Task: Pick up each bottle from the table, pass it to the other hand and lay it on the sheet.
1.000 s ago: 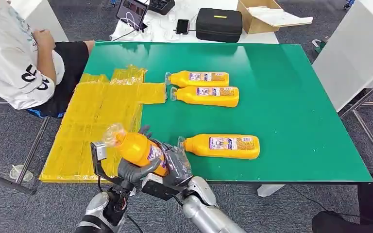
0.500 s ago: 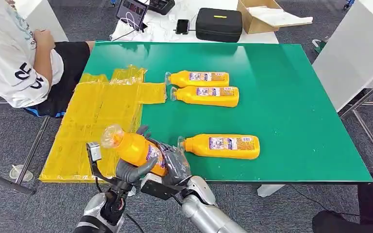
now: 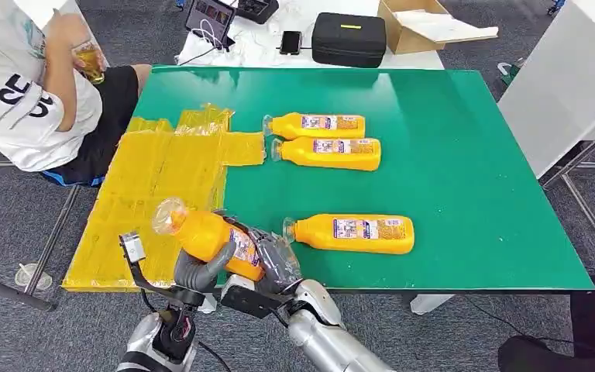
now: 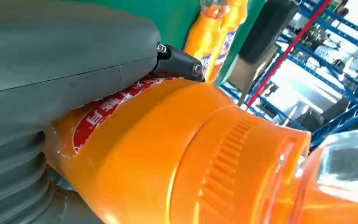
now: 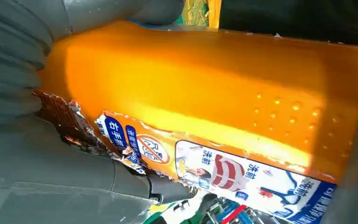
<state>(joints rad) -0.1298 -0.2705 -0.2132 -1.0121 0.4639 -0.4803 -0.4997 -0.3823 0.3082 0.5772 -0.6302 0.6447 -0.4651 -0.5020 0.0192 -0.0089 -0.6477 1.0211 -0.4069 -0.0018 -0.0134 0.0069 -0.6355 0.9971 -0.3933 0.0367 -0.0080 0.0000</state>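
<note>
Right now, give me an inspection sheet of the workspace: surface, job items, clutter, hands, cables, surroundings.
Surface: green table, with a yellow sheet overhanging its left side.
Job's things: one orange bottle held off the table at the near edge; three bottles lying on the green, a far pair and a near one. No bottle on the sheet.
Clutter: nothing seen on the green beyond the bottles.
Hands: left hand and right hand both grip the held bottle.
Cables: white cable on the far white table.
Surroundings: seated person at the far left; black case, cardboard box, phone beyond.
</note>
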